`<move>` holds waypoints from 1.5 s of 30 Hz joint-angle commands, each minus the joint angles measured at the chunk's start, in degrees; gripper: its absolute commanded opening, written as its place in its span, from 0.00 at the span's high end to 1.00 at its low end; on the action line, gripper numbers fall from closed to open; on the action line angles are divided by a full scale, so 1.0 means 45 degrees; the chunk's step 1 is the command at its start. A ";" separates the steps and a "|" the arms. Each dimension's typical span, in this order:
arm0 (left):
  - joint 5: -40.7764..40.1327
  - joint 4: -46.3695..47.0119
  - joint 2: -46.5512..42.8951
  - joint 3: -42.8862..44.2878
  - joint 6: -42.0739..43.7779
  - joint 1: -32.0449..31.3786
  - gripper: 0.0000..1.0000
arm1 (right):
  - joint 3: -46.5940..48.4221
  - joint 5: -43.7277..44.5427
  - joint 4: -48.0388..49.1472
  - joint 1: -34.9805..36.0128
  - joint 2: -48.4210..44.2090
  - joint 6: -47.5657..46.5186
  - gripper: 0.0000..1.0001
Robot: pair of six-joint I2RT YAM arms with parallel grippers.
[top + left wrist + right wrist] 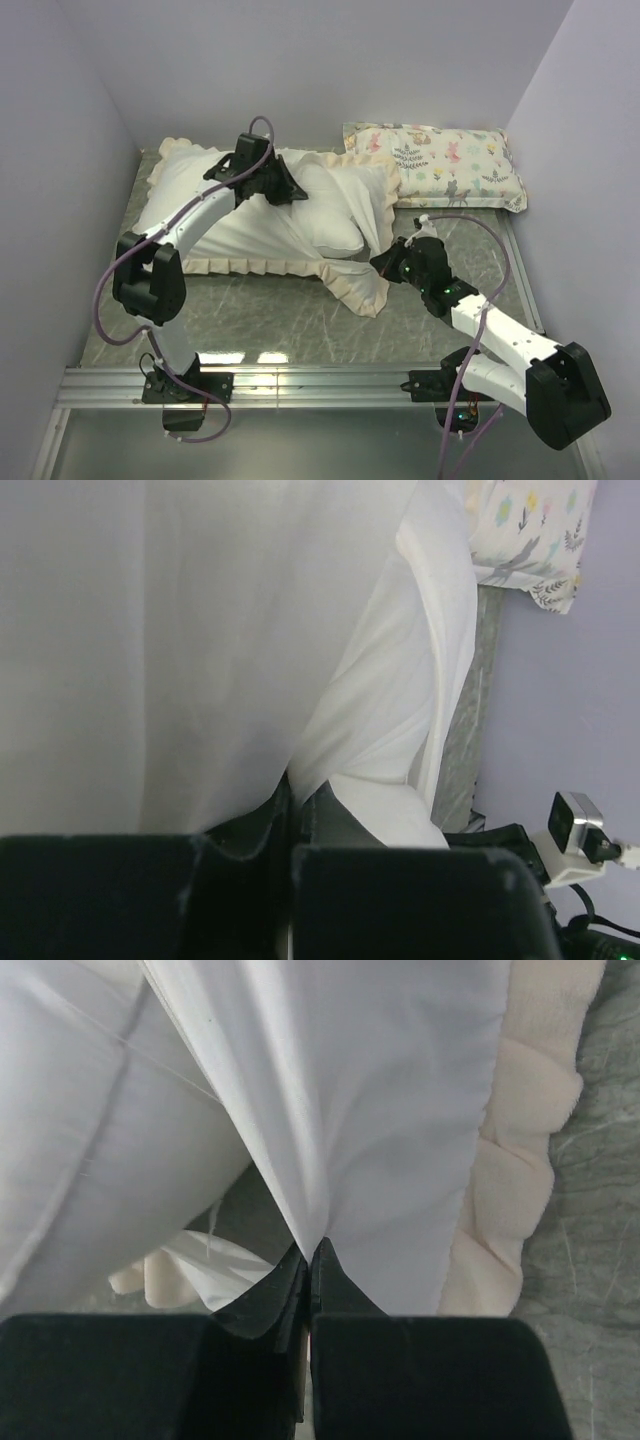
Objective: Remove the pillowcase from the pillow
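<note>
The pillowcase (200, 225) is lying across the far-left part of the table (270, 315), showing white lining and a cream frill, with its long axis running along the far edge. The pillow (335, 228) is bulging out of the open mouth, which is facing the right edge (most of it is seemingly sitting inside yet).

The right end effector (385, 262) is just right of that mouth and nearer to it. Its fingers are pressing together on a fold of white lining beside the frill. The left end effector (288, 190) is bearing on the cover's far side, pinched tight on white cloth, apparently lining, though telling it from pillow is hard.

The pillow is likely needing to exit rightward along that axis. The right arm is reaching low from the near-right corner, while the left is arching over from the near-left.
</note>
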 commanded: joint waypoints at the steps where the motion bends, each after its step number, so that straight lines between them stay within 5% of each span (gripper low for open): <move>1: -0.1733 0.1111 -0.0746 0.0523 0.0518 0.1767 0.99 | -0.0588 0.0837 -0.1520 -0.0031 0.0222 -0.0146 1.00; 6: -0.0657 0.2670 -0.2696 -0.2170 0.0480 0.1320 0.99 | 0.0114 0.0681 -0.1402 -0.0012 0.0866 -0.0341 0.96; 12: -0.1065 0.4176 -0.6446 -0.7302 0.0597 -0.0145 1.00 | 0.1832 0.0877 -0.1773 -0.0012 0.1628 -0.1141 0.61; 18: -0.2121 0.4275 -0.7835 -0.9164 0.0403 -0.1064 0.99 | 0.3044 0.2163 -0.2242 0.1156 0.0381 -0.2098 0.26; 24: -0.2706 0.4471 -0.8051 -0.9324 0.0246 -0.1864 0.99 | 0.4098 0.3513 -0.2496 0.3405 0.0122 -0.2782 0.14; 31: -0.3331 0.3788 -0.8576 -0.9108 0.0304 -0.2802 1.00 | 0.6144 0.5032 -0.3002 0.3797 0.3031 -0.2978 0.17; 32: -0.3390 0.3671 -0.8714 -0.9128 0.0285 -0.2861 1.00 | 0.6557 0.5443 -0.3352 0.3603 0.3789 -0.2940 0.22; 36: -0.3625 0.3163 -0.9690 -0.9362 0.0207 -0.3017 1.00 | 0.7614 0.6266 -0.4351 0.2513 0.4812 -0.2803 0.77; 39: -0.3723 0.2577 -1.0393 -0.9382 0.0246 -0.3135 1.00 | 0.7655 0.5665 -0.4003 0.1207 0.4852 -0.2569 0.89; 45: -0.3470 0.1990 -1.2150 -0.9694 0.0207 -0.3369 1.00 | 0.8571 0.3848 -0.3767 -0.0440 0.6080 -0.2334 0.93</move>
